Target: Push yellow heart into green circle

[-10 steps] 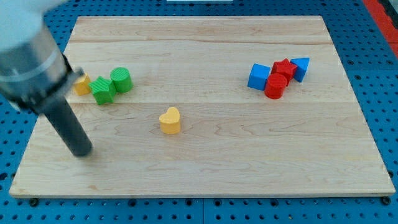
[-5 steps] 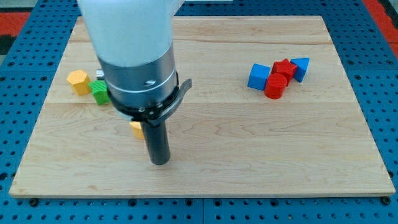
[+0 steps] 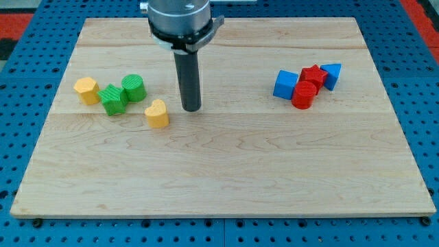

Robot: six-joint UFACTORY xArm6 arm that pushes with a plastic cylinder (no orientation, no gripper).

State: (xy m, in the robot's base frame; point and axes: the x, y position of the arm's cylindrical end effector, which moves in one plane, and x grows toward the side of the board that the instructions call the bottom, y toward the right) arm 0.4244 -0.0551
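Wooden board (image 3: pixel 226 171): my tip (image 3: pixel 191 108) beside yellow heart (image 3: pixel 157 114).

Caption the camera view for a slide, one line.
My tip rests just right of the yellow heart, which sits apart from the green circle.

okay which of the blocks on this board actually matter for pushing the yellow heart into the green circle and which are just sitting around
In the job: yellow heart, green circle, my tip, just right of the heart.

Lying about: green star, yellow hexagon, blue cube, red star, red cylinder, blue triangle.
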